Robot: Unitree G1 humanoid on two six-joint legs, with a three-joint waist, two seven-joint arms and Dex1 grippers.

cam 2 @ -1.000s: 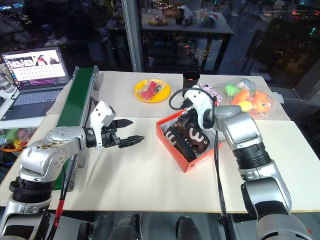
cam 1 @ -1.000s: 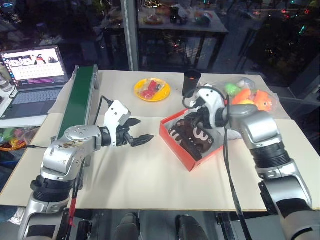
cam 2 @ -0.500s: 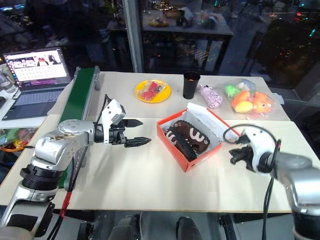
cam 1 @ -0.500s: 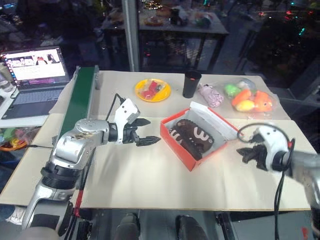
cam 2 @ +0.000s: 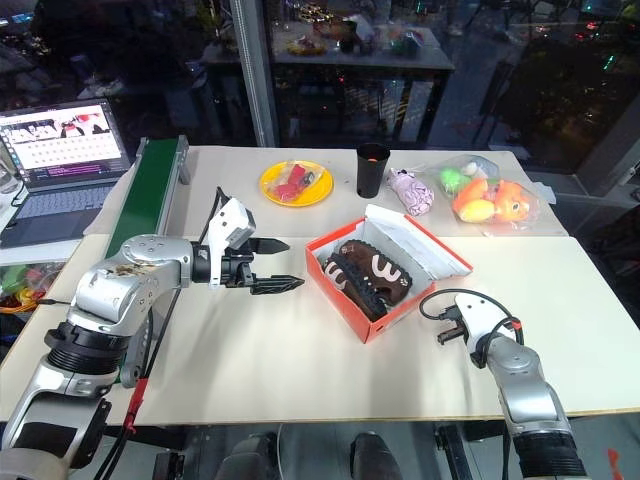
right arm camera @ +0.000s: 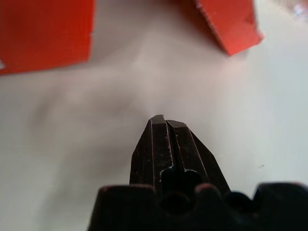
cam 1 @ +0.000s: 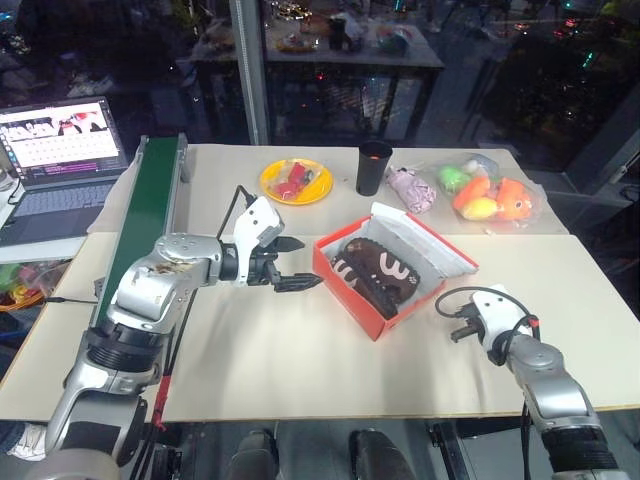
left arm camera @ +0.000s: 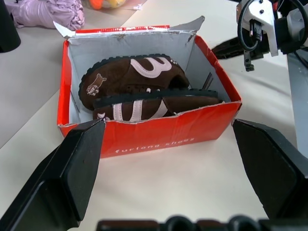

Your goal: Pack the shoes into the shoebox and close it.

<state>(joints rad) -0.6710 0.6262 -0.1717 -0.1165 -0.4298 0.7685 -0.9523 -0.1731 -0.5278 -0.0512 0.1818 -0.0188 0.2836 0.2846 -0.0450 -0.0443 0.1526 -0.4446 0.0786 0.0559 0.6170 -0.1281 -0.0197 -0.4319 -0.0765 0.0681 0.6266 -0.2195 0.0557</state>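
Note:
The red-orange shoebox (cam 1: 345,295) stands open in the middle of the table, its lid (cam 1: 432,250) tipped back with the white inside showing. Both dark brown shoes (cam 1: 372,275) lie inside, side by side, white markings up. My left gripper (cam 1: 297,264) hovers open just left of the box; in the left wrist view its fingers (left arm camera: 72,168) frame the box's red front wall (left arm camera: 144,137) and the shoes (left arm camera: 132,79). My right gripper (cam 1: 458,331) is shut and holds nothing. It sits low over the table to the right of the box, its fingertips (right arm camera: 165,122) pressed together.
At the back of the table are a yellow plate (cam 1: 296,181) with small items, a black cup (cam 1: 373,167), a pale purple-pink bundle and a clear bag of colourful toys (cam 1: 485,195). A green conveyor (cam 1: 150,215) and a laptop (cam 1: 55,150) stand at the left.
My right gripper has left the spot over the box and dropped down and to the right, onto the table beside it. The left gripper has edged slightly toward the box.

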